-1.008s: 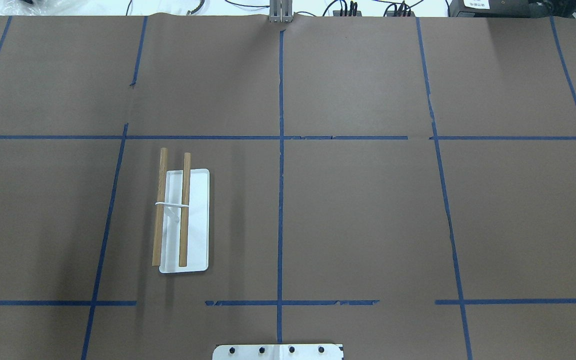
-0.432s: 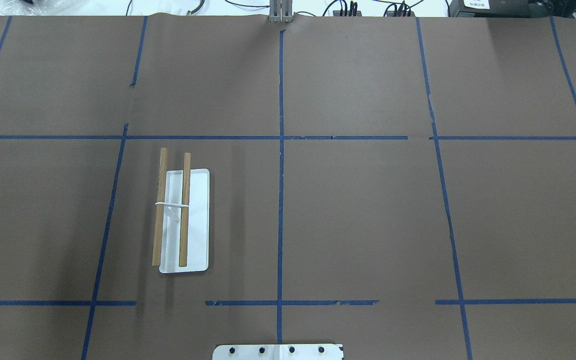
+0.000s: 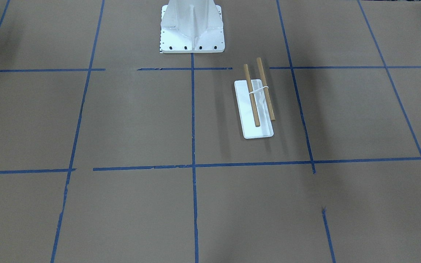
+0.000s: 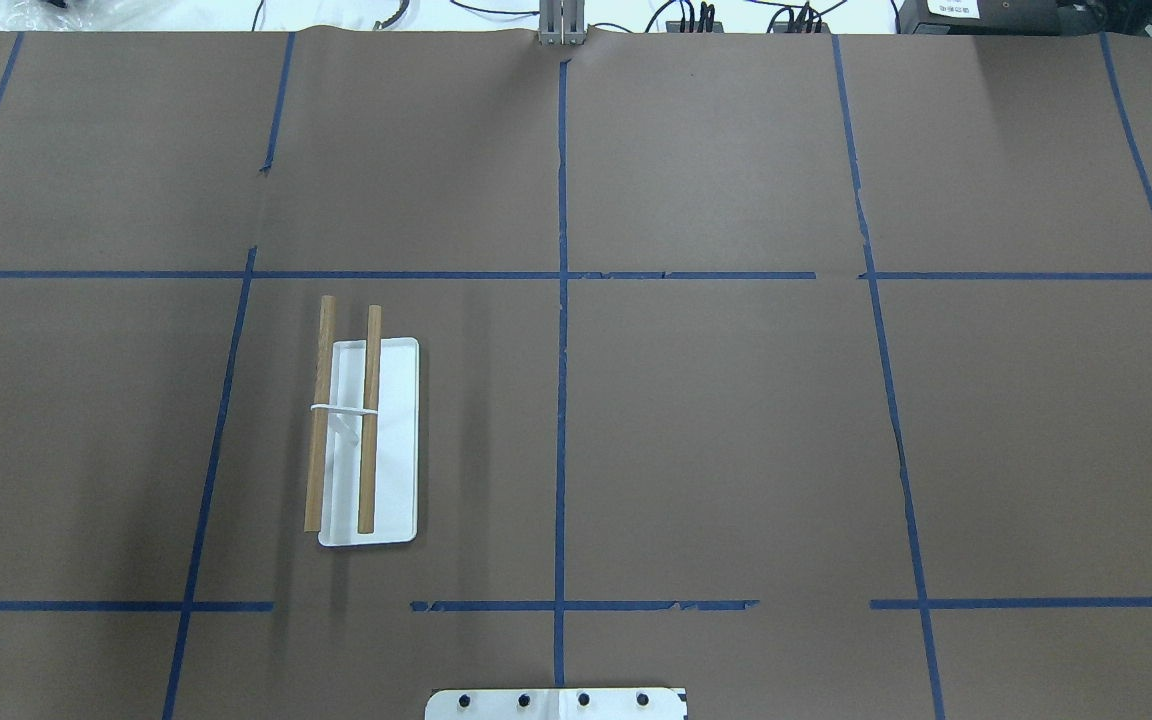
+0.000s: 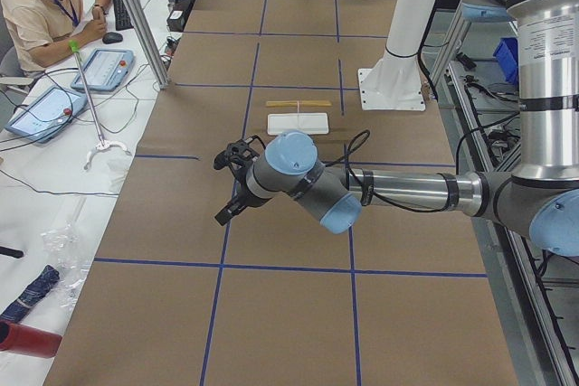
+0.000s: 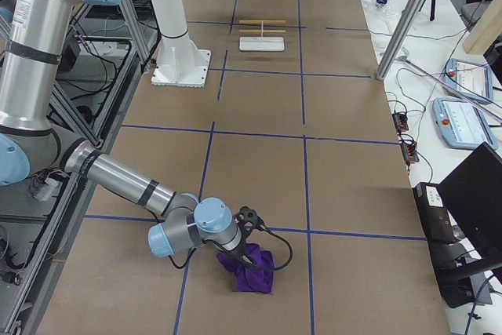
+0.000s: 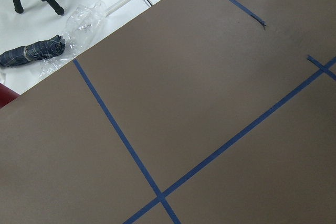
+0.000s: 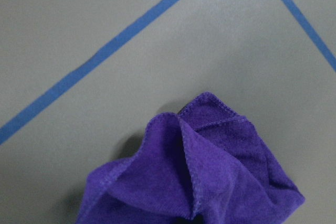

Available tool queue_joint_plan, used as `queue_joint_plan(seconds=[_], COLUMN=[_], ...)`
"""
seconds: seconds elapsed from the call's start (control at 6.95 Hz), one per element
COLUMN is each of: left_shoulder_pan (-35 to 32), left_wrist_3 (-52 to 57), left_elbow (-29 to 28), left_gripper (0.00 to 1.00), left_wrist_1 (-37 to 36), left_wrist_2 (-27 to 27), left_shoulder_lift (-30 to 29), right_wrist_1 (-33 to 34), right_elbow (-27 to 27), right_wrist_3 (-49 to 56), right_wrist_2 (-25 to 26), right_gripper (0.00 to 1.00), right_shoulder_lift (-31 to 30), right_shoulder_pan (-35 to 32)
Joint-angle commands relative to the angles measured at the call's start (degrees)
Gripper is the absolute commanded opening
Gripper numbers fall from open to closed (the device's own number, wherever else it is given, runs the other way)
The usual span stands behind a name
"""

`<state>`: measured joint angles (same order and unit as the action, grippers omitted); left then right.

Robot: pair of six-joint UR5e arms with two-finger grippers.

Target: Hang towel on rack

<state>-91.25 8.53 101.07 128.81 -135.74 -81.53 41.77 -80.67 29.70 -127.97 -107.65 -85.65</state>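
Observation:
The rack [image 4: 361, 440] stands on the brown table on the robot's left side: two wooden dowels on a white bracket over a flat white base. It also shows in the front-facing view [image 3: 256, 98] and both side views [image 5: 298, 115] [image 6: 263, 33]. The purple towel [image 6: 247, 268] lies bunched far to the robot's right, outside the overhead view, and fills the bottom of the right wrist view [image 8: 199, 177]. My right gripper [image 6: 245, 241] is down at the towel's top; it is shut, probably pinching the cloth. My left gripper [image 5: 222, 189] hovers over bare table far to the left; it is empty, but I cannot tell whether it is open or shut.
The white bolted pedestal [image 3: 192, 33] stands at the robot's edge of the table [image 4: 556, 703]. Blue tape lines grid the brown paper. An operator [image 5: 45, 6] sits beyond the far edge. A wrapped dark bundle [image 7: 31, 53] lies off the table's left end.

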Motion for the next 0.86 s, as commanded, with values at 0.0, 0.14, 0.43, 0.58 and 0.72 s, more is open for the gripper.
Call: queue_joint_plan(seconds=[0.0, 0.14, 0.43, 0.58, 0.72], left_shoulder_pan=[0.0, 0.7, 4.7, 8.2, 12.1], left_wrist_3=[-1.0, -1.1, -5.2, -15.7, -23.0], left_elbow=[2.3, 2.4, 2.7, 5.2, 6.6], left_gripper=[1.0, 1.0, 1.0, 1.0, 1.0], left_wrist_1=[1.1, 2.0, 1.6, 1.6, 1.6], left_wrist_2=[0.1, 0.1, 0.3, 0.3, 0.6], left_shoulder_lift=[0.3, -0.1, -2.0, -3.2, -5.1], right_wrist_1=[18.5, 32.4, 45.7, 45.8, 45.2], right_elbow=[-16.4, -28.2, -38.2, -38.2, -38.5], right_wrist_3=[-0.3, -0.8, -3.4, -9.6, -17.0], right_wrist_2=[-3.0, -2.8, -4.4, -7.7, -9.0], right_gripper=[0.0, 0.0, 0.0, 0.0, 0.0], right_shoulder_lift=[0.2, 0.4, 5.5, 9.9, 13.1], right_shoulder_pan=[-4.0, -4.0, -3.4, -0.9, 2.3])
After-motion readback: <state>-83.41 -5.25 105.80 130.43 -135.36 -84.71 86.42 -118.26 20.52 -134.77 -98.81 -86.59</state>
